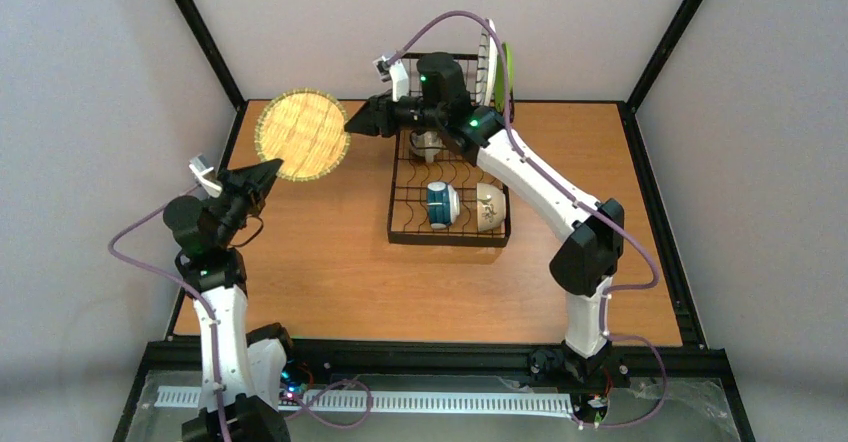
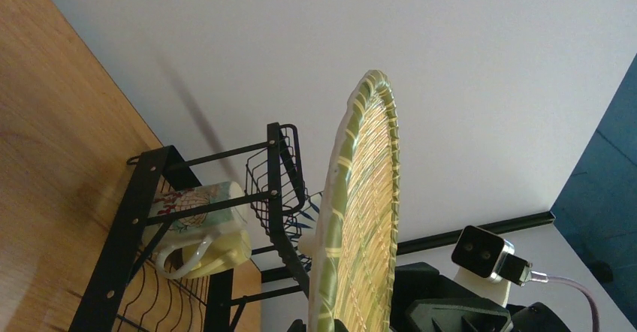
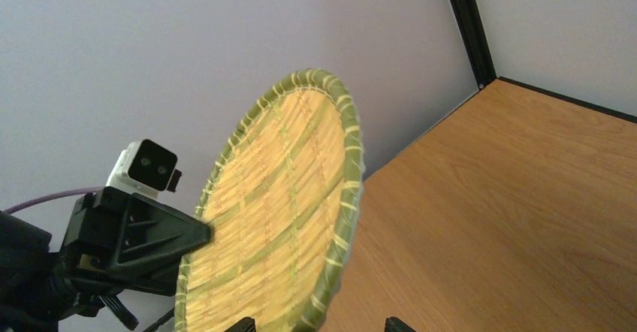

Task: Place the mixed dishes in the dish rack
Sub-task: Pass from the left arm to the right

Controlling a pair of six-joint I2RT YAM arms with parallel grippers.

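From above, the left fingers (image 1: 262,174) are pinched shut on the near rim of the tan plate (image 1: 302,134), which is held upright in the air to the left of the dish rack (image 1: 400,202). The right fingers (image 1: 360,119) are spread wide at the plate's rack-side edge. In the rack lie a teal-and-white cup (image 1: 441,205) and a cream bowl (image 1: 489,207). A black-and-white striped plate (image 1: 489,57) and a lime-green plate (image 1: 508,67) stand at its far end. The rack rests on the surface (image 1: 330,262).

From the left wrist, the plate (image 2: 360,219) is seen edge-on, with the rack (image 2: 146,189) behind it holding a cream mug (image 2: 199,208) and a yellow mug (image 2: 229,248).

From the right wrist, the plate's lower rim (image 3: 315,302) sits between the open fingertips (image 3: 245,323). I cannot tell whether they touch it.
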